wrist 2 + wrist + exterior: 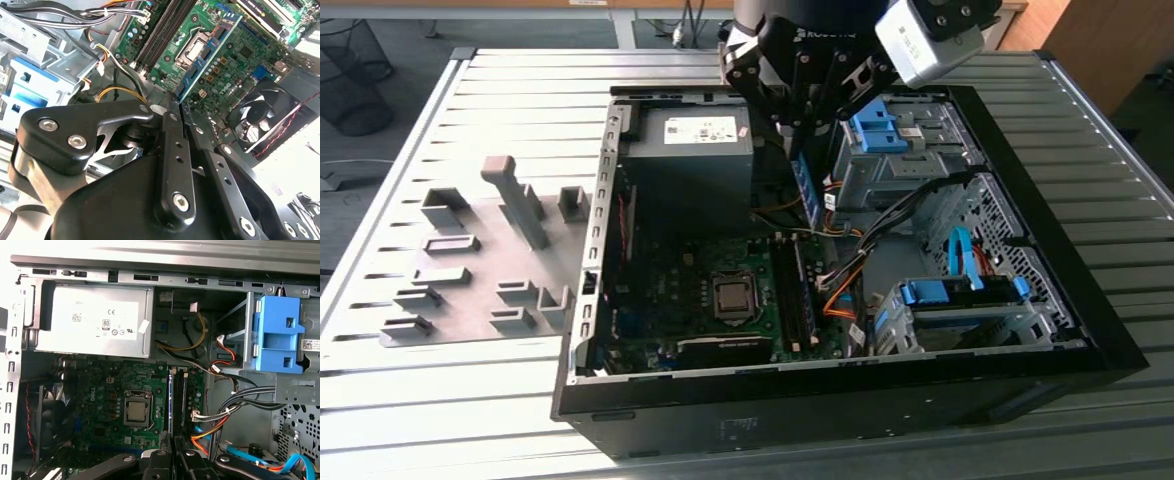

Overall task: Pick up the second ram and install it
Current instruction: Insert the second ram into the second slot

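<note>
Above the open PC case point(1107, 340), jaws pinch the second ram point(810, 190) edgewise over the slots point(790, 290).

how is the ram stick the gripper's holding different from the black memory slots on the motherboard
The second ram is a blue-green board hanging edge-down in the gripper, up above the motherboard; the memory slots are black and fixed flat on the board. The stick is clamped between the jaws, while the slots lie untouched below it. Both are long, narrow, and run roughly the same direction.
</note>
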`<action>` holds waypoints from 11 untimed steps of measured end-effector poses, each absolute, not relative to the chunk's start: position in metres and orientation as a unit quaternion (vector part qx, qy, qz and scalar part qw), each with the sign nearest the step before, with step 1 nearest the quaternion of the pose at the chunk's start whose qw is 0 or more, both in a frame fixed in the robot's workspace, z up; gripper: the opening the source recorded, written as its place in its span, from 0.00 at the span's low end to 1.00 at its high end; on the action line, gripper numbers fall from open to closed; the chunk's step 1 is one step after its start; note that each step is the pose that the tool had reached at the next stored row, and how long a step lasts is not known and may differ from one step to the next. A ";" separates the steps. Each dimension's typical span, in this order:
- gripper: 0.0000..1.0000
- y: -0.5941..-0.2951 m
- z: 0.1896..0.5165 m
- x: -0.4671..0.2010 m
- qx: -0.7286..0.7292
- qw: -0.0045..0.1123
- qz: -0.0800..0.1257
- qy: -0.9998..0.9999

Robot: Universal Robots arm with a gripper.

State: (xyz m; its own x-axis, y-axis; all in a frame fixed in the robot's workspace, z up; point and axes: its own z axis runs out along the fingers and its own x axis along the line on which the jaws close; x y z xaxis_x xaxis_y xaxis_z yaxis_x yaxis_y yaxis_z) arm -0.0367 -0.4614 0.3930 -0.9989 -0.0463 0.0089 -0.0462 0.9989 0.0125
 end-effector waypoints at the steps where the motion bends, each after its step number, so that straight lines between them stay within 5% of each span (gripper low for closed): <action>1: 0.14 -0.461 0.393 -0.037 0.023 0.005 -0.006 -1.000; 11: 0.14 -0.461 0.388 -0.037 0.023 0.005 -0.006 -1.000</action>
State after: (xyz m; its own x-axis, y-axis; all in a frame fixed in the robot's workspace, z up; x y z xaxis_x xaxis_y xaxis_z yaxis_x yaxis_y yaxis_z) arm -0.0367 -0.4614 0.3883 -0.9989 -0.0463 0.0089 -0.0462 0.9989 0.0125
